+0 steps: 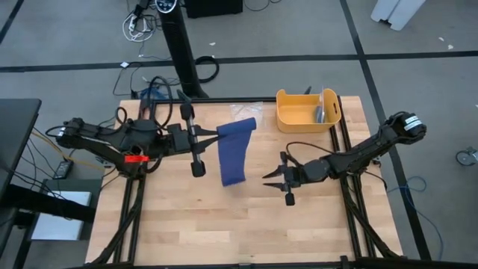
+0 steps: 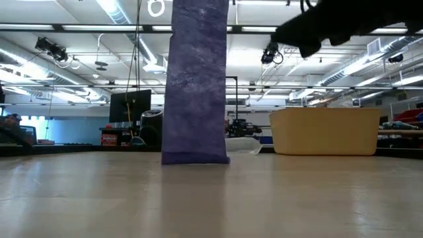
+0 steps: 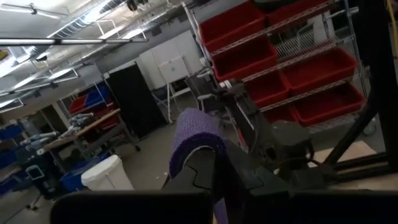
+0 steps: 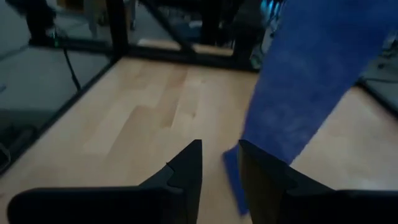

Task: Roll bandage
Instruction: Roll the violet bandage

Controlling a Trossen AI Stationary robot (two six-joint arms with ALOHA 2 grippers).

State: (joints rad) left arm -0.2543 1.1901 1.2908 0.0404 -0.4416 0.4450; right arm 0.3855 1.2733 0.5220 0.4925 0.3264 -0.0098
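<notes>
Above the wooden counter (image 1: 187,224), we saw the left gripper (image 1: 215,133) holding the top end of the bandage (image 1: 234,152), its fingers pinched shut on the dark-blue cloth. From that grip the band hung down toward the middle of the counter. From the level camera its lower end appeared to meet the wood, though we could not tell whether it truly rested there. That same view cut off the top of the band, so the grip itself was out of sight there, and only a dark, blurred part of an arm crossed the upper right corner.

Near the hanging cloth, on its right, the right gripper (image 1: 278,176) was held well above the counter. Our view past its own fingers (image 4: 186,168) showed them a little apart with nothing between them and the blue cloth just beyond their tips; we could not say whether they touched it.

At the far right corner of the counter stood a yellow tub (image 1: 308,110), well apart from the band. Something grey lay inside it, too small for us to identify.
</notes>
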